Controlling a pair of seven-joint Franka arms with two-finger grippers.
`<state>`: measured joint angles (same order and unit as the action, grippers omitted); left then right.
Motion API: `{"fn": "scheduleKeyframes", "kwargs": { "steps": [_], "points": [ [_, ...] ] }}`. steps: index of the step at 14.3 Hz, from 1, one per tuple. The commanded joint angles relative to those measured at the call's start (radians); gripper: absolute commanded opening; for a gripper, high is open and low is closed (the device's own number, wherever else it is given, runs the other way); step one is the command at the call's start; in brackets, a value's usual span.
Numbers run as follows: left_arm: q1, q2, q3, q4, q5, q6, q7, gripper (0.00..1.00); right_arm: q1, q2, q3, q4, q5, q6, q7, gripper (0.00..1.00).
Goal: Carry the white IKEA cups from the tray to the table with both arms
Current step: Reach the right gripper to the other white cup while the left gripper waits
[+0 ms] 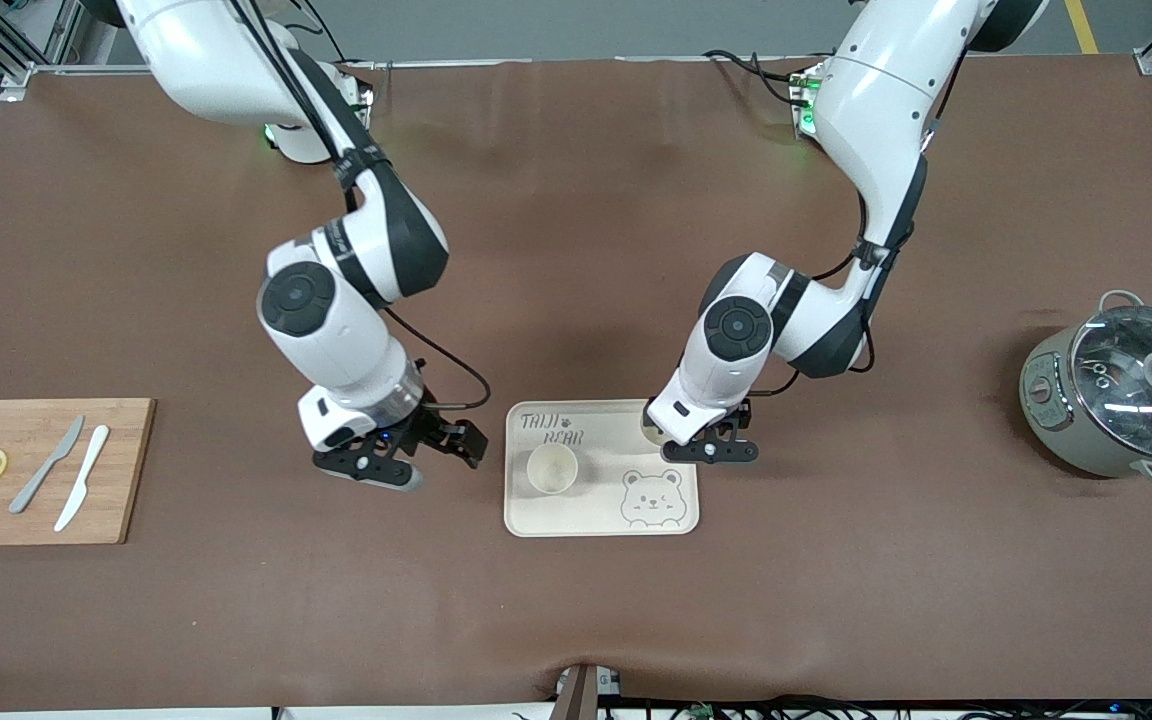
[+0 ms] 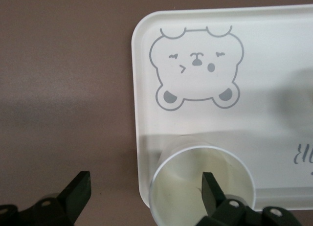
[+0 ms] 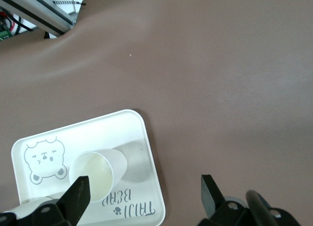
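Note:
A cream tray [image 1: 596,508] with a bear print lies mid-table. One white cup [image 1: 551,468] stands upright on it, also seen in the right wrist view [image 3: 95,174]. The second white cup [image 2: 181,192] stands at the tray's corner [image 2: 142,50] toward the left arm's end, mostly hidden under the left hand in the front view. My left gripper [image 1: 714,450] is open just above it [image 2: 145,189], with one finger [image 2: 211,192] over the cup's mouth and the other [image 2: 78,189] over bare table. My right gripper [image 1: 404,462] is open and empty [image 3: 145,194], held high beside the tray [image 3: 142,138] toward the right arm's end.
A wooden cutting board [image 1: 126,470] with two lemon slices and two knives lies toward the right arm's end. A grey-green pot [image 1: 1121,395] with a glass lid stands toward the left arm's end. The table's front edge [image 1: 576,700] runs along the bottom.

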<state>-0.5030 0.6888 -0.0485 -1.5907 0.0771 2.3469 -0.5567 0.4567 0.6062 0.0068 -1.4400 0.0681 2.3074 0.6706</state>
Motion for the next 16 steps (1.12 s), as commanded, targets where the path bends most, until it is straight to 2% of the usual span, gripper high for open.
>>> {"fn": "scheduleKeyframes", "kwargs": {
  "steps": [1,10,14,15,16],
  "points": [
    [-0.005,-0.012,0.006,-0.025,0.027,0.022,-0.026,1.00,0.014,0.055,-0.011,0.066,-0.016,0.010,0.030,1.00],
    [-0.006,0.011,0.004,-0.022,0.027,0.052,-0.028,1.00,0.088,0.158,-0.013,0.095,-0.086,0.095,0.101,1.00],
    [-0.006,0.026,0.004,-0.020,0.027,0.072,-0.028,1.00,0.099,0.193,-0.013,0.095,-0.088,0.142,0.103,1.00],
    [-0.006,0.029,0.004,-0.020,0.024,0.074,-0.031,0.97,0.105,0.201,-0.014,0.095,-0.088,0.151,0.103,1.00],
    [-0.005,0.031,0.002,-0.020,0.009,0.074,-0.061,0.10,0.108,0.207,-0.014,0.095,-0.088,0.162,0.104,1.00]
  ]
}}
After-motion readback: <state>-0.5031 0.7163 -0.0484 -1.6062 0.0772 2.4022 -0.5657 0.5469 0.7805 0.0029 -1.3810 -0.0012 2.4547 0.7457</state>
